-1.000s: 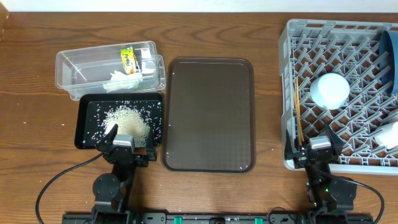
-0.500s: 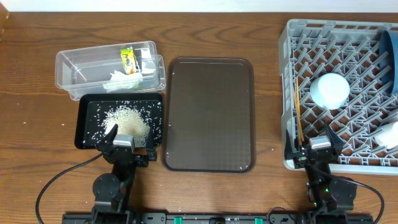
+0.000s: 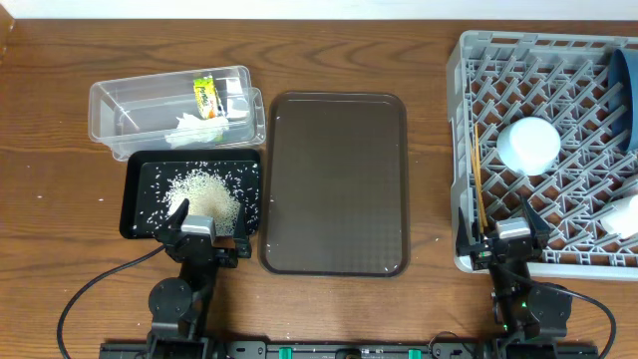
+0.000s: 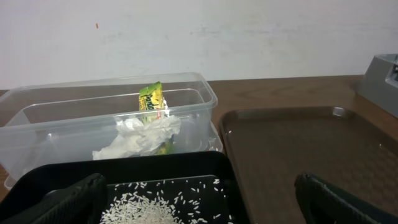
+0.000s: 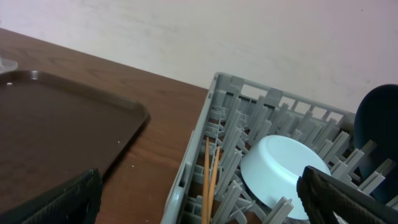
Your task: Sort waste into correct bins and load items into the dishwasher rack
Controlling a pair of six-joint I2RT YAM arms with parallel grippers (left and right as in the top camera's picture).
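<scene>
The clear tub (image 3: pixel 120 105) at the back left holds the yellow-green wrapper (image 3: pixel 205 96) and white tissue (image 3: pixel 194 128); both show in the left wrist view (image 4: pixel 152 99) (image 4: pixel 140 135). The black tray (image 3: pixel 135 204) in front of it holds loose rice (image 3: pixel 204 191). The grey rack (image 3: pixel 464 150) at the right holds the dark-blue bowl (image 3: pixel 626 80), the light-blue bowl (image 3: pixel 528 145) upside down, the chopsticks (image 3: pixel 479 184) and a white cup (image 3: pixel 626 214). My left gripper (image 3: pixel 199 227) rests open at the tray's front edge. My right gripper (image 3: pixel 508 231) rests open at the rack's front wall.
A large dark brown serving tray (image 3: pixel 334 179) lies between the bins and the rack, with nothing on it. The wooden table (image 3: pixel 50 179) shows at the left and near the front edge.
</scene>
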